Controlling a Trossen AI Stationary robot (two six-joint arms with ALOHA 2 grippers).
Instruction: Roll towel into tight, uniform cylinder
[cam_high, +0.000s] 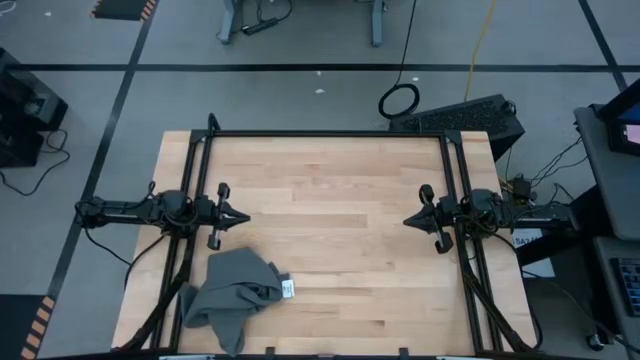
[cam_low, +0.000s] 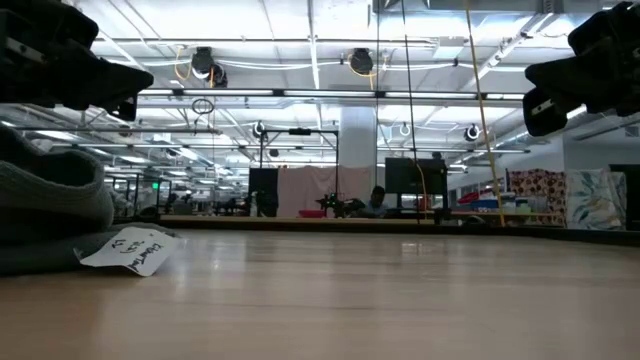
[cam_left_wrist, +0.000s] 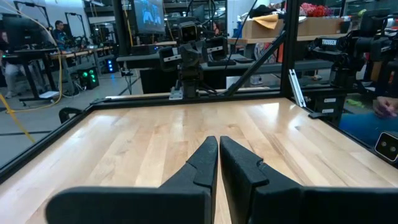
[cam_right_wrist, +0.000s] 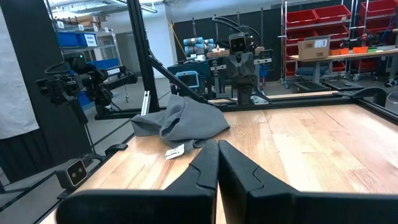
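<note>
The dark grey towel (cam_high: 232, 295) lies crumpled in a heap on the table near its front left corner, its white tag (cam_high: 289, 289) at the right edge of the heap. It shows in the right wrist view (cam_right_wrist: 183, 121) and at the left of the low view (cam_low: 50, 215). My left gripper (cam_high: 246, 217) is shut and empty above the table's left side, just beyond the towel. My right gripper (cam_high: 406, 220) is shut and empty at the table's right side. There is no rolled cylinder in view.
A black frame rail (cam_high: 330, 134) runs along the table's far edge, and rails (cam_high: 458, 200) run by each arm's base. The bare wood (cam_high: 330, 220) between the two grippers is open. Cables and equipment stand on the floor beyond the table.
</note>
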